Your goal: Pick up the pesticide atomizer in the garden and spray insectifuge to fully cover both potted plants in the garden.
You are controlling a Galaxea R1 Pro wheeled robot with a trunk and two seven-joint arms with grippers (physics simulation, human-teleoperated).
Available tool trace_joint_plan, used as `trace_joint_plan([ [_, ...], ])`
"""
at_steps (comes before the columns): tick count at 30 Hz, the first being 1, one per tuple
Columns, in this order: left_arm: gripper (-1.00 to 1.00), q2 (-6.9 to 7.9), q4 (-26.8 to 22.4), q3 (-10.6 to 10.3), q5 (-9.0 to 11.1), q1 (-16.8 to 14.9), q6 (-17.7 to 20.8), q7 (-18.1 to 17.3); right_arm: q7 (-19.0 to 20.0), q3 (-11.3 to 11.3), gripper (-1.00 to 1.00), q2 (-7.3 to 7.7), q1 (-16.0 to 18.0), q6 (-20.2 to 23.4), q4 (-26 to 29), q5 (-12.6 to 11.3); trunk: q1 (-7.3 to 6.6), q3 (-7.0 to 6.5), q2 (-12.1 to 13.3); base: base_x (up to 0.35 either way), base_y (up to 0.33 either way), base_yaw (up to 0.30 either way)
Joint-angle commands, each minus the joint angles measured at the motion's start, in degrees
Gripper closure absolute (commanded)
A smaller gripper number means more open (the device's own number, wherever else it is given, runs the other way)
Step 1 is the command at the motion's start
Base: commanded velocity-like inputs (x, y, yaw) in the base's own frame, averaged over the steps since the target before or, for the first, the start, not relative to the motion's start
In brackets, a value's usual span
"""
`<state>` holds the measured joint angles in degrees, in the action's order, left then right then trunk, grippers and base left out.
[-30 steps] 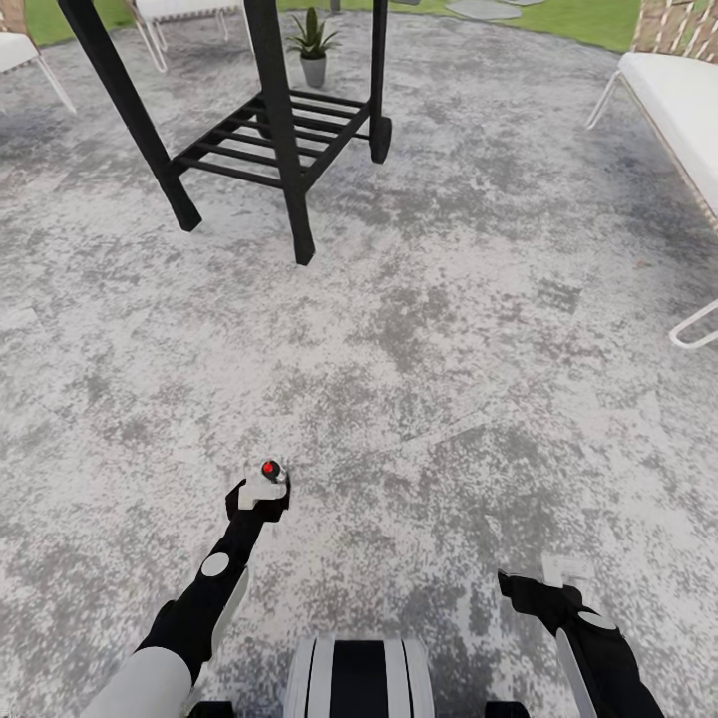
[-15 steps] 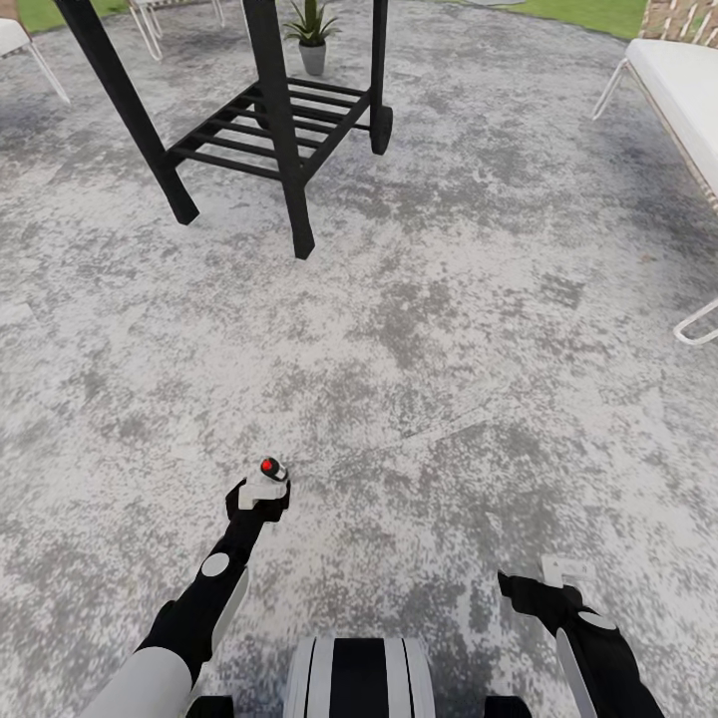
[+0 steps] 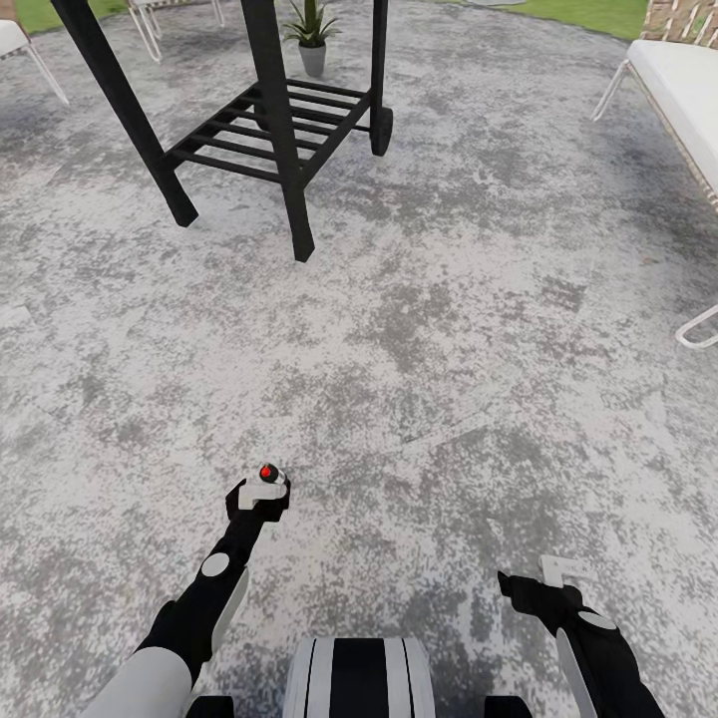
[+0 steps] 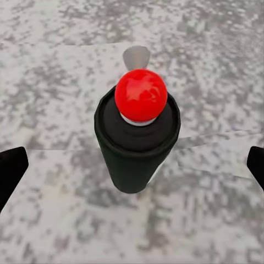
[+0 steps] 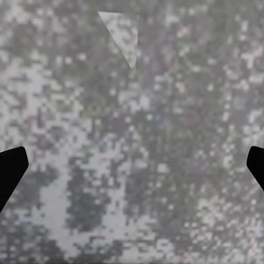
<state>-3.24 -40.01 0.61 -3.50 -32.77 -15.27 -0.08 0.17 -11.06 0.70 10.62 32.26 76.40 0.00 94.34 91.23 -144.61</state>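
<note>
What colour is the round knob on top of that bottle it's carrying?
Bright red, on the dark atomizer; clearest in the left wrist view.

The patio (image 3: 419, 329), a mottled grey-and-white paved surface, is carrying everything in the head view. A black stand (image 3: 269, 120) with a slatted lower shelf is resting on it at the far left, on legs and one small wheel. A potted plant (image 3: 311, 35) with narrow dark leaves is sitting on the paving just behind the stand. White-framed seats are standing at the edges: one (image 3: 678, 90) at the right, others (image 3: 20, 45) at the far left. Lawn (image 3: 588, 12) is bordering the paving at the far side.
</note>
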Motion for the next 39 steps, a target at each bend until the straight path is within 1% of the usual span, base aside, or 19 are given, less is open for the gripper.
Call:
trace_joint_plan([
  [1, -1.0, -0.02, 0.0, 0.1, -0.4, 0.0, -0.2, 0.0, 0.0, 0.0, -1.0, 0.01, 0.0, 0.3, 0.1, 0.0, -0.01, 0.03, 0.0, 0.123, 0.0, 0.0],
  [7, -1.0, -0.02, 0.0, 0.1, -0.4, 0.0, -0.2, 0.0, 0.0, 0.0, -1.0, 0.01, 0.0, 0.3, 0.1, 0.0, -0.01, 0.03, 0.0, 0.08, 0.0, 0.0],
  [24, -1.0, -0.02, 0.0, 0.1, -0.4, 0.0, -0.2, 0.0, 0.0, 0.0, -1.0, 0.01, 0.0, 0.3, 0.1, 0.0, -0.01, 0.3, 0.0, 0.001, 0.0, 0.0],
  [32, -1.0, -0.02, 0.0, 0.1, -0.4, 0.0, -0.2, 0.0, 0.0, 0.0, -1.0, 0.01, 0.0, 0.3, 0.0, 0.0, -0.01, 0.72, 0.0, 0.0, 0.0, 0.0],
  [39, -1.0, -0.02, 0.0, 0.1, -0.4, 0.0, -0.2, 0.0, 0.0, 0.0, -1.0, 0.01, 0.0, 0.3, 0.0, 0.0, -0.01, 0.8, 0.0, 0.0, 0.0, 0.0],
])
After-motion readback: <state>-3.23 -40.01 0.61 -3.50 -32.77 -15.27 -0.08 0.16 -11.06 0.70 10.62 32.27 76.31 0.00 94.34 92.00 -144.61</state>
